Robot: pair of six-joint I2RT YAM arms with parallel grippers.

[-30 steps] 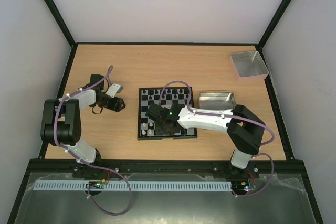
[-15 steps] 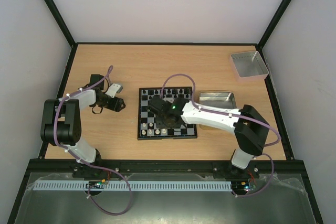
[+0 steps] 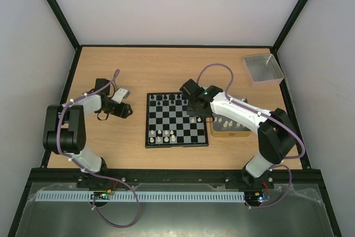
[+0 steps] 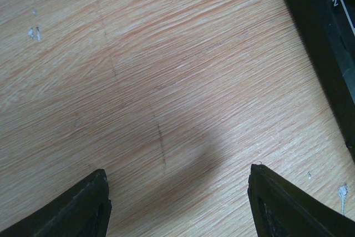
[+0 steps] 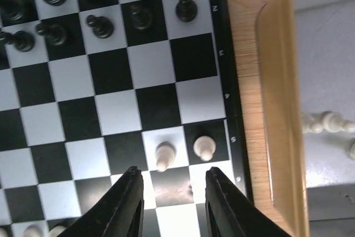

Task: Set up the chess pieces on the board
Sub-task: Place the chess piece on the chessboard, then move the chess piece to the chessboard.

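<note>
Chessboard sits mid-table; black pcs line its 12 o'clock edge, white pcs toward 6 o'clock; R gripper hangs over its 3 o'clock side, fingers parted w/ nothing between; two white pawns stand just ahead of the tips; tan-rimmed tray just beside it at 3 o'clock holds more white pcs; L gripper is off at 9 o'clock, fingers spread wide over bare wood; I see nothing held.
</note>
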